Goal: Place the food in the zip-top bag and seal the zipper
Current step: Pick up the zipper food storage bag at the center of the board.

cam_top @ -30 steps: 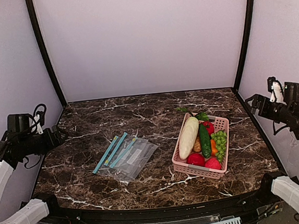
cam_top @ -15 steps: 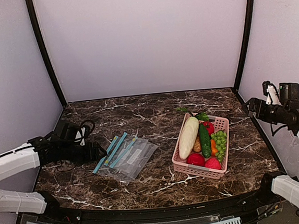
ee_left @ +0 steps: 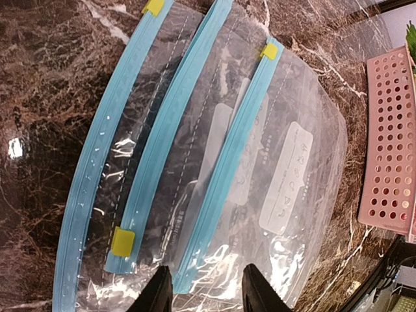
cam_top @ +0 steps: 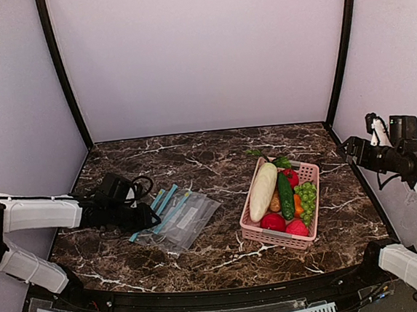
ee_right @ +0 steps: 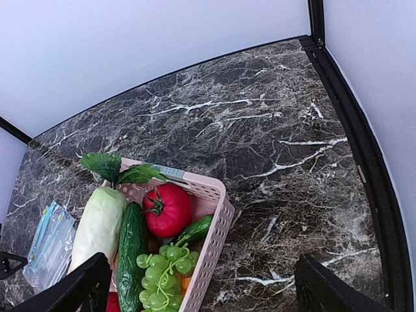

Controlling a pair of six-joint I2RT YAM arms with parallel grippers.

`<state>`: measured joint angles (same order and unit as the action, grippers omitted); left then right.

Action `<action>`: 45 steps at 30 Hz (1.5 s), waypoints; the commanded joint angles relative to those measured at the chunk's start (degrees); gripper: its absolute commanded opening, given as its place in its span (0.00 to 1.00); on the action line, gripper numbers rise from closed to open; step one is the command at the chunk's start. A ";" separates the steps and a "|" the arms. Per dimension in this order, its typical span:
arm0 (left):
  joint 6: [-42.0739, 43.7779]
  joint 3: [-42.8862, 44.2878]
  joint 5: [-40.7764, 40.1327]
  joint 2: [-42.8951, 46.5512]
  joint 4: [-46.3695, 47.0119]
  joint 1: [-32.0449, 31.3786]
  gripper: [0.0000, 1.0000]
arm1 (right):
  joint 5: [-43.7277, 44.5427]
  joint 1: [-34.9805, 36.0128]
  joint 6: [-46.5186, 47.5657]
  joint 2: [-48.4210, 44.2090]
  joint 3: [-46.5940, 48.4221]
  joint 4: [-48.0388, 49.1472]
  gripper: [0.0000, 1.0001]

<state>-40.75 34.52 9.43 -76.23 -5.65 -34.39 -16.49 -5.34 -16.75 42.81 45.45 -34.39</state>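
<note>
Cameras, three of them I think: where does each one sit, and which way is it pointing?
Top external: fixed above and behind the arms, looking down on the table; left arm and right arm both show.
Left wrist: on the left arm, low, facing down at the clear bags; left fingers at the bottom edge.
Right wrist: on the raised right arm, facing down at the pink basket; right fingers in the bottom corners.
Shared: all three show the bags and basket.
</note>
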 commanded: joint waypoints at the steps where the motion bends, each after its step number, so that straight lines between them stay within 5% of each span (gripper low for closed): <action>1: -3.09 -3.78 3.04 -0.92 4.85 -0.24 0.35 | 0.14 0.31 0.36 -0.78 -0.56 0.35 0.96; 30: -7.51 -7.68 2.29 -6.01 11.90 -0.24 0.32 | -0.94 0.33 0.89 -1.47 -0.17 0.20 0.97; 45: -8.60 -8.24 0.67 -3.84 11.91 -0.24 0.12 | -1.20 0.33 0.95 -1.24 -0.27 0.25 0.97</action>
<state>-49.32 27.55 11.35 -81.78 8.56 -34.41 -16.97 -5.34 -16.34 41.78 45.43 -34.39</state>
